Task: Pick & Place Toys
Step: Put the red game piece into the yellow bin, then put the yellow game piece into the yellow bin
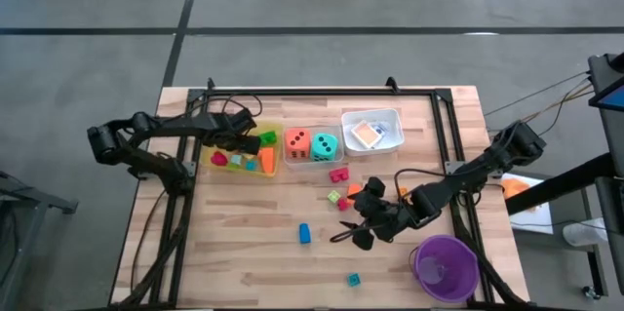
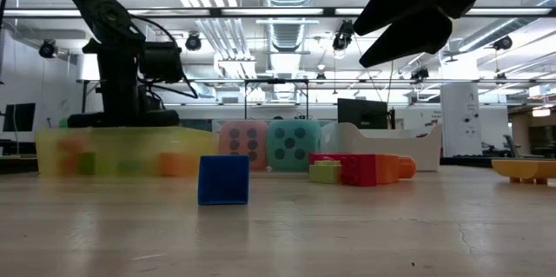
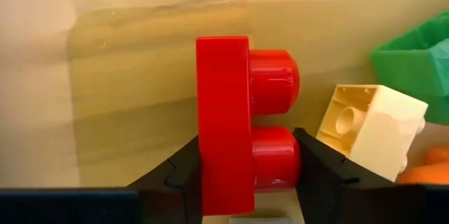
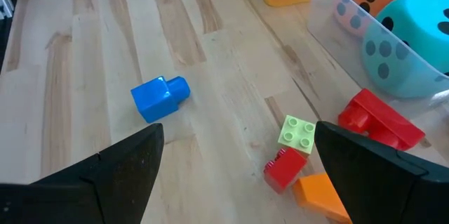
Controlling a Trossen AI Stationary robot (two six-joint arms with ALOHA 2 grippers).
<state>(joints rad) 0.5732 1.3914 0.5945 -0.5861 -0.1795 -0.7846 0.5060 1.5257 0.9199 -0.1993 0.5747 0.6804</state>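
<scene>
My left claw (image 3: 249,175) is pinched on a red block (image 3: 231,122), which stands upright between the fingers, long axis pointing away from the claw, studs turned to one side. It hangs over the yellow tray (image 1: 246,165); a cream block (image 3: 372,129) and a green block (image 3: 414,66) lie just beside it, so I judge the drop spot is straight below.

My right claw (image 1: 363,225) hovers with jaws wide over the surface (image 1: 244,243). The lime block (image 4: 297,131), small red block (image 4: 284,168) and orange block (image 4: 321,194) sit by its right fingertip, nearly under it; the blue block (image 4: 158,97) lies well off to one side. This arm is nearer the loose toys.
</scene>
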